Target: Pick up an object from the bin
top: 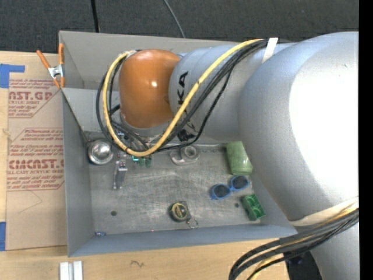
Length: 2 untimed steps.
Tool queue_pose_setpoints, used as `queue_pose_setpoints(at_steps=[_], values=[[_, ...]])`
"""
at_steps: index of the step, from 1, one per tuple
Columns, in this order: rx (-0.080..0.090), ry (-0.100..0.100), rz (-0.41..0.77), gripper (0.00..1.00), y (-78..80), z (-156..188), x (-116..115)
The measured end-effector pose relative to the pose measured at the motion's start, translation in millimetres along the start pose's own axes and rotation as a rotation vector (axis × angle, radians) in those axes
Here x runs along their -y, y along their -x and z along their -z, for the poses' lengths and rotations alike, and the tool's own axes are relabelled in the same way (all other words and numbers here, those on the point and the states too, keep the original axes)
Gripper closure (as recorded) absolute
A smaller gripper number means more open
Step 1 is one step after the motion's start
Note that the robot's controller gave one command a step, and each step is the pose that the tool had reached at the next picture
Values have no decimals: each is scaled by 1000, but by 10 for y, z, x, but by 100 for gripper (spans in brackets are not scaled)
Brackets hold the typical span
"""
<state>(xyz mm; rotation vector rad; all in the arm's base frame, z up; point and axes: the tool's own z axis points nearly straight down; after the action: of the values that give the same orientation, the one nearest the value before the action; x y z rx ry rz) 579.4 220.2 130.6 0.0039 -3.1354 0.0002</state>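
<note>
grey bin [77, 174], one silver ball [99, 151], one pale green block [239, 157], claw [126, 156] state unclear

We look down into a grey metal bin [76, 185], where the arm's orange wrist cover [145, 86] hangs over the far left part. Beside it lie a silver ball [99, 151] and a metal ring [187, 154]. To the right sit a pale green block [239, 158], blue glasses [228, 187] and a dark green piece [253, 207].
</note>
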Motion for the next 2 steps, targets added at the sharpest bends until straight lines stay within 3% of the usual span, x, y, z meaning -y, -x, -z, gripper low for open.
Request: queue_pose_setpoints(at_steps=[1,2], values=[[8,3,15,0,-534,-617,-189],[5,4,14,100,-522,-583,-190]])
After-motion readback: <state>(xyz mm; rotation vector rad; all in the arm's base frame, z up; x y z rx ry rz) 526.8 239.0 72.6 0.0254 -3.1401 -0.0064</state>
